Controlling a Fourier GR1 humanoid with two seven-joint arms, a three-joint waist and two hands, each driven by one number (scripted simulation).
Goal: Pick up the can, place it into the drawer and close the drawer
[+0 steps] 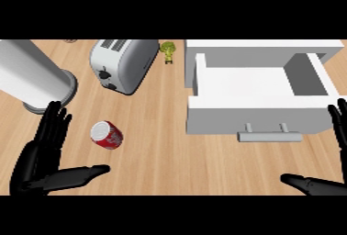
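Left hand point(42, 151) was seen open, fingers straight, nothing held. Just right of its fingers the red cylindrical metal can point(107, 135) was noted, untouched on the counter. Right hand point(318, 182) likewise open. Beyond it, the white box-shaped drawer point(261, 114) was found pulled open. Every step was judged outstanding.
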